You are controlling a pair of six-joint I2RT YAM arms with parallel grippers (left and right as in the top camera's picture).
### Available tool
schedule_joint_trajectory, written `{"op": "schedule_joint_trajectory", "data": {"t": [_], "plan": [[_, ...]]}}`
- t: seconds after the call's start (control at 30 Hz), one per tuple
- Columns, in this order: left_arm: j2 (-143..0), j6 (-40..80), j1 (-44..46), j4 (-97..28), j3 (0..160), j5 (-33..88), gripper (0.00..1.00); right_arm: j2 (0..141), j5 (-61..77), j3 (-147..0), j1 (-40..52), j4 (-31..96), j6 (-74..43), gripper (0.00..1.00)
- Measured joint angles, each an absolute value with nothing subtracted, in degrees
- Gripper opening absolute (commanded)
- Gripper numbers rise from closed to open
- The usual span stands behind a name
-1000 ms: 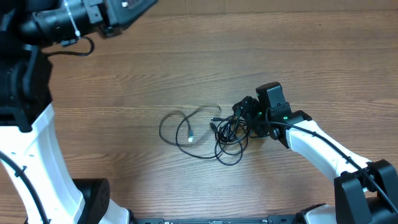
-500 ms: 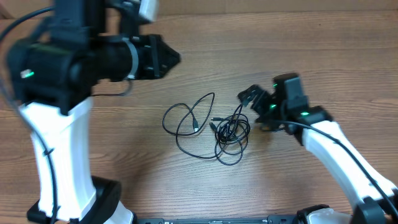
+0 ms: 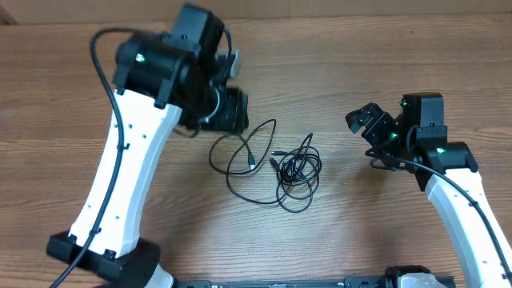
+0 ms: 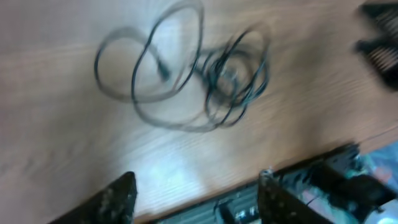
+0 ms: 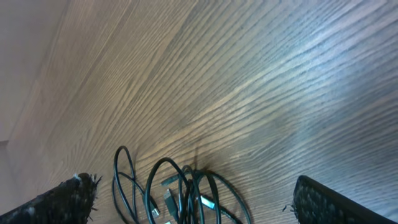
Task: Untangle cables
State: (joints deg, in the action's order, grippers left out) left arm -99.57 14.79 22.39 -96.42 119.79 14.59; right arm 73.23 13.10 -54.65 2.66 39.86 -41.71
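The cables (image 3: 276,164) lie in a heap at mid-table: a loose open loop (image 3: 240,156) on the left runs into a tighter coil (image 3: 298,174) on the right, with small plugs in between. My left gripper (image 3: 234,112) hangs just above and left of the loop. In the blurred left wrist view its fingers (image 4: 118,199) stand well apart with nothing between them, and the cables (image 4: 186,74) lie ahead. My right gripper (image 3: 368,134) is open, clear of the coil to its left. At the bottom, the right wrist view shows the coil (image 5: 186,193) with bare wood beyond.
The wooden table (image 3: 360,48) is bare round the heap. A black rail (image 4: 311,183) runs along its near edge. The right gripper (image 4: 379,31) shows blurred at the left wrist view's top right. My left arm's white link (image 3: 120,176) slants across the left side.
My left arm swung from the far left corner to just above the loop, and its jaws opened. My right gripper opened wide and drew back right. The loop spread out.
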Motion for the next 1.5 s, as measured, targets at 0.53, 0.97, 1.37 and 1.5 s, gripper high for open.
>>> {"op": "schedule_joint_trajectory", "data": {"t": [0.53,0.97,1.37,1.5], "plan": [[-94.78,6.92,38.3,-68.29,82.15,13.1,1.0,73.23,13.13,-54.65,2.66,39.83,-40.97,1.0],[-100.2,0.25,39.03,-51.7,67.83,11.03,0.84,73.23,13.13,-54.65,2.66,39.83,-40.86,1.0],[-105.19,-4.19,42.04,-43.68,66.3,9.56,0.45,73.23,13.13,-54.65,2.66,39.83,-40.86,1.0],[-105.32,-4.67,42.3,-44.47,66.28,9.47,0.61,73.23,13.13,-54.65,2.66,39.83,-40.86,1.0]]}}
